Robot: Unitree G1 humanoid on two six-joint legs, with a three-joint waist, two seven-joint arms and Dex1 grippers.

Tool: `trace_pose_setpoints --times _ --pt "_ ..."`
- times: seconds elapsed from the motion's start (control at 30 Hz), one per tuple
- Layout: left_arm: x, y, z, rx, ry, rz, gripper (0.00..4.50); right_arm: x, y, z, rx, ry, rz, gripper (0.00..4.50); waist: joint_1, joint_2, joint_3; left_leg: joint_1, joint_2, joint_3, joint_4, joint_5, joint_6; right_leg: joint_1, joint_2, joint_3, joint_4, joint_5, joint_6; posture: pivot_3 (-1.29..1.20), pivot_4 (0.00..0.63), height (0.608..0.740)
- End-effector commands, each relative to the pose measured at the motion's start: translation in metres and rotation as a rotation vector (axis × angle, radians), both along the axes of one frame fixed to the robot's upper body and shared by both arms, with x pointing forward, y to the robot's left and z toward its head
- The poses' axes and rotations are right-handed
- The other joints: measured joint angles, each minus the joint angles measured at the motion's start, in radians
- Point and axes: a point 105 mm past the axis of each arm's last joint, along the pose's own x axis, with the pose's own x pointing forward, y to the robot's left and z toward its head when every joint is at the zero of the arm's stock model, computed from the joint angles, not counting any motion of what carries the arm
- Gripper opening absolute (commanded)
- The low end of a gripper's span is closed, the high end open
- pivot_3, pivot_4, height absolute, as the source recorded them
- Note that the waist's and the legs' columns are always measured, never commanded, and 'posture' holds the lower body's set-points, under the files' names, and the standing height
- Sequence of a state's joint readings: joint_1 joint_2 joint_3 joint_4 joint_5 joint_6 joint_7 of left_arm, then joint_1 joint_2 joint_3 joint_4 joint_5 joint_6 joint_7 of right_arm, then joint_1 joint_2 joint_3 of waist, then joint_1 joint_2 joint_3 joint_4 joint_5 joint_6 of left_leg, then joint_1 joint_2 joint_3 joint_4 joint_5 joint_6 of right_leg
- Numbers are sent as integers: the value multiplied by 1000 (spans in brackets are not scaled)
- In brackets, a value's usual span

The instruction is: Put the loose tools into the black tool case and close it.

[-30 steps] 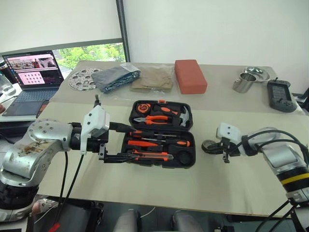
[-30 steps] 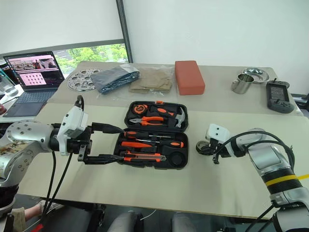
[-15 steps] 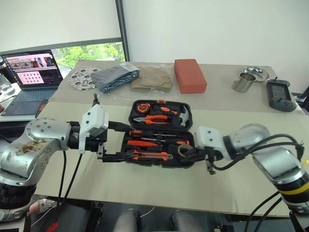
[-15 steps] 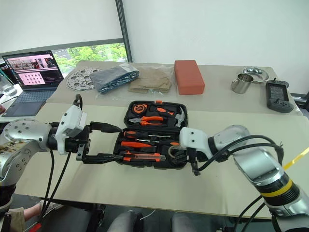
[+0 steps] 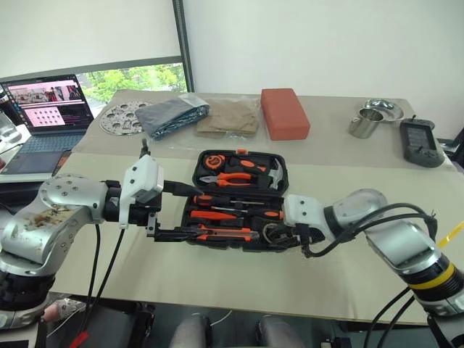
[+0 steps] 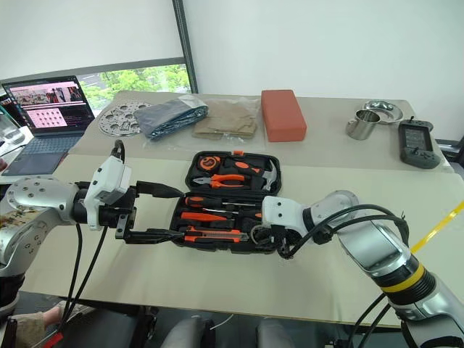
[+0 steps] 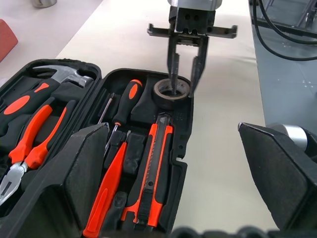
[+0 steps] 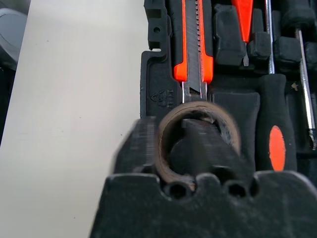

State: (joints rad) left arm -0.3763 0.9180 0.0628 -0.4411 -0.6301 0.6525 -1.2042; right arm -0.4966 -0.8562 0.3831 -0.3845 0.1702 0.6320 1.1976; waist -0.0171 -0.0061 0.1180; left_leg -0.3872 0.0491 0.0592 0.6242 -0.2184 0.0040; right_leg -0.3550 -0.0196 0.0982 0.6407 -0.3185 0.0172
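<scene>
In the black tool case (image 7: 184,148), a tape roll (image 7: 171,90) sits beside the utility knife (image 7: 157,163).

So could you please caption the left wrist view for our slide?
Right gripper sets the tape roll into the open tool case.

We're looking at the tool case (image 5: 239,199) lying open in the middle of the table (image 5: 217,275), lid half toward the far side holding pliers (image 5: 230,177) and a hammer (image 5: 275,174). In the near half, the screwdrivers (image 5: 235,201) are sitting side by side, with the utility knife (image 7: 157,168) lying along the near edge and the tape roll (image 7: 172,90) sitting in the right corner pocket, just past the knife's tip. Behind the case we're seeing folded cloths (image 5: 199,116) and a block (image 5: 285,113); steel cups (image 5: 373,116) and a handheld device (image 5: 422,141) are sitting far right, a laptop (image 5: 47,109) far left.
</scene>
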Motion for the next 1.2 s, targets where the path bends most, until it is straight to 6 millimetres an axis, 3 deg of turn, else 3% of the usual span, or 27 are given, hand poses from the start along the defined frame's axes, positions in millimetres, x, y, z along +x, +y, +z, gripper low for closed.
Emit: trace_pose_setpoints --times 0.03,0.17,0.47,0.6,0.9,0.93,1.1,1.2 --pt "-1 3 8 11 -52 2 4500 0 3 10 11 -46 33 3148 0 0 0 0 0 0 0 0 0 0 0 0 0 0 0 0 150 740" --pt "0 3 8 12 -52 1 4500 1 -2 12 2 -53 24 4434 -1 0 0 0 0 0 0 0 0 0 0 0 0 0 0 0 150 740" --pt "1 3 7 15 -56 -4 4500 1 20 26 113 -73 31 4434 -3 0 0 0 0 0 0 0 0 0 0 0 0 0 0 0 150 740" --pt "1 3 8 15 -58 -5 4500 3 23 23 113 -80 23 3363 -1 0 0 0 0 0 0 0 0 0 0 0 0 0 0 0 150 740" --pt "0 3 7 14 -59 -10 4500 5 23 13 85 -65 12 239 -1 0 0 0 0 0 0 0 0 0 0 0 0 0 0 0 150 740" --pt "0 3 7 15 -59 -10 4500 4 22 12 81 -62 12 48 -1 0 0 0 0 0 0 0 0 0 0 0 0 0 0 0 150 740" --pt "2 5 6 15 -55 0 4500 10 17 21 138 -58 -35 48 -1 0 0 0 0 0 0 0 0 0 0 0 0 0 0 0 150 740" --pt "8 12 5 -4 -51 48 4500 28 2 35 216 -92 -144 48 -1 0 0 0 0 0 0 0 0 0 0 0 0 0 0 0 150 740"
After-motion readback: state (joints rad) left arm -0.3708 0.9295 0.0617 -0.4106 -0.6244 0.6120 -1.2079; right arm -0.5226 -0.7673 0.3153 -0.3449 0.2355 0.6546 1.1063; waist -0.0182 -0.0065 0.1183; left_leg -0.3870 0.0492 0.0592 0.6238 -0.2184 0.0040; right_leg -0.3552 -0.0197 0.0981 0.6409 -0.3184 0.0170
